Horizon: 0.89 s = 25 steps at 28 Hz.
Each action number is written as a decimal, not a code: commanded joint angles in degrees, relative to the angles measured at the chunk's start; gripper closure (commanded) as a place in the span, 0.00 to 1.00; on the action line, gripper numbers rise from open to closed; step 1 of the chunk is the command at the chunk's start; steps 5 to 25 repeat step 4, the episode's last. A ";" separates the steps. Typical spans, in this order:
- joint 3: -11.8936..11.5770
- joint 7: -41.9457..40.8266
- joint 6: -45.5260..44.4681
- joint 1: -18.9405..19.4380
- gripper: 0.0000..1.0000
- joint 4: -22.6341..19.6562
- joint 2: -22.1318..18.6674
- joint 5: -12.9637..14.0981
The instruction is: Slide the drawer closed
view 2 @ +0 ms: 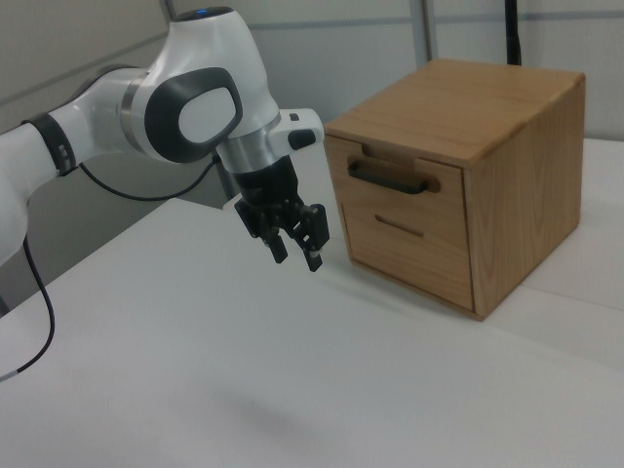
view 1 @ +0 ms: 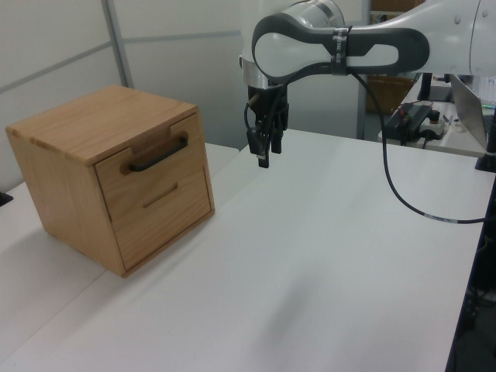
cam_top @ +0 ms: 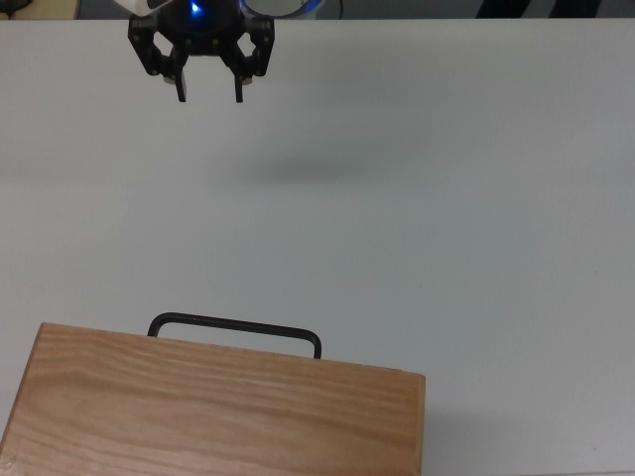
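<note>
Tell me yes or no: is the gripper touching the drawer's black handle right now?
No. In the right view the gripper hangs above the table, clearly apart from the handle on the drawer.
</note>
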 commanded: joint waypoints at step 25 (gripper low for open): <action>-0.31 -1.00 -1.59 0.06 0.00 -0.26 -0.47 -0.17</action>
